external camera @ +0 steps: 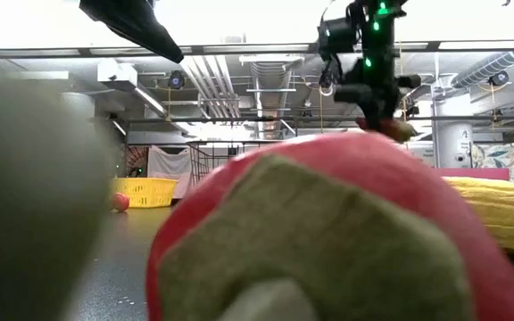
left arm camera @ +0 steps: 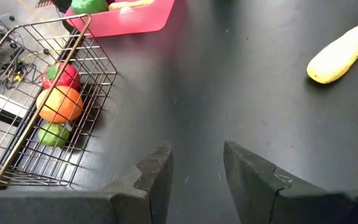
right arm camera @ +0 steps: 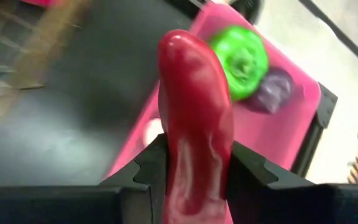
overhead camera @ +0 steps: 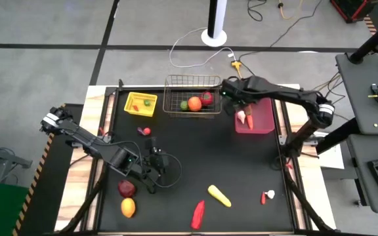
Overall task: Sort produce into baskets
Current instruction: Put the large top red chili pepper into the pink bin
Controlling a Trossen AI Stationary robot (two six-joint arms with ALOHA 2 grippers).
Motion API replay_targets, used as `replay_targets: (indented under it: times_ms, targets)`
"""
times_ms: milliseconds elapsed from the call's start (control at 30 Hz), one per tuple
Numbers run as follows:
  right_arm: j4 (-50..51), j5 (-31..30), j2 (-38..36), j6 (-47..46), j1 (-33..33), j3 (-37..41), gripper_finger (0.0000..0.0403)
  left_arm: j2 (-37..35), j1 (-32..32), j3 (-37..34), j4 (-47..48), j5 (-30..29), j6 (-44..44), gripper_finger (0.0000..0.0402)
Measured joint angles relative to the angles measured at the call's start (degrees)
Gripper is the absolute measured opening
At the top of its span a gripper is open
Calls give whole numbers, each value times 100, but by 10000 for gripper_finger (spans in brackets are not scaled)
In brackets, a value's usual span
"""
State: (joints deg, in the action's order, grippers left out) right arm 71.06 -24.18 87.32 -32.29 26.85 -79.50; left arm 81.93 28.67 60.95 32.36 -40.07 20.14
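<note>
Right gripper (right arm camera: 194,168) around red pepper (right arm camera: 194,112)

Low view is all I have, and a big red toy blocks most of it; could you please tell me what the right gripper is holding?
Observer: The right gripper is shut on a long red pepper.
Operator: Where is it, please?
Observer: Over the edge of the pink bin, which holds a green piece and a purple piece.
Operator: And the left gripper?
Observer: The left gripper is open and empty above the black tabletop.
</note>
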Motion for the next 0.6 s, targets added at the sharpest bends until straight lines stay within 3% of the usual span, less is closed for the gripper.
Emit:
replay_targets:
  times_ms: [233,600]
  targets:
    - [-703,-96,-239,-73,564,892,112,0,-1,0,8,0,49,125]
    - [-1106,-92,-454,-765,779,1646,117,11,0,0,2,0,53,125]
